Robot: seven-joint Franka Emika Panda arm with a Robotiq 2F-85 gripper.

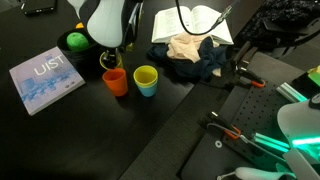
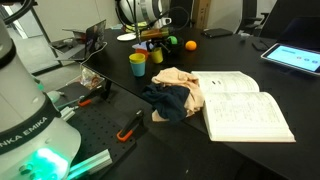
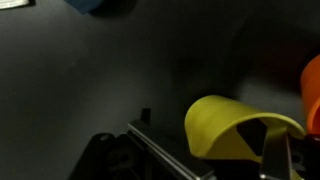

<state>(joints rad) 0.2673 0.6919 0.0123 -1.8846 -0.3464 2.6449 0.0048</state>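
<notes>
My gripper (image 3: 212, 150) hangs low over a cup on the black table (image 1: 60, 130). In the wrist view a yellow-rimmed cup (image 3: 235, 125) lies between the jaws: one finger (image 3: 150, 148) stands outside its wall, the other finger (image 3: 275, 152) shows in front of its opening. The jaws stand wide and do not visibly press on the cup. An orange cup (image 3: 312, 90) sits just beside it. In both exterior views the gripper (image 1: 112, 58) (image 2: 152, 42) is right above the yellow cup beside the orange cup (image 1: 115, 81) (image 2: 156, 56).
A green ball (image 1: 75, 41) and a blue book (image 1: 45, 80) lie near the cups. A cloth pile (image 1: 195, 55) (image 2: 175, 92) and an open book (image 2: 245, 105) are further off. An orange ball (image 2: 190, 45) rests behind. Tools lie on a perforated board (image 1: 250, 130).
</notes>
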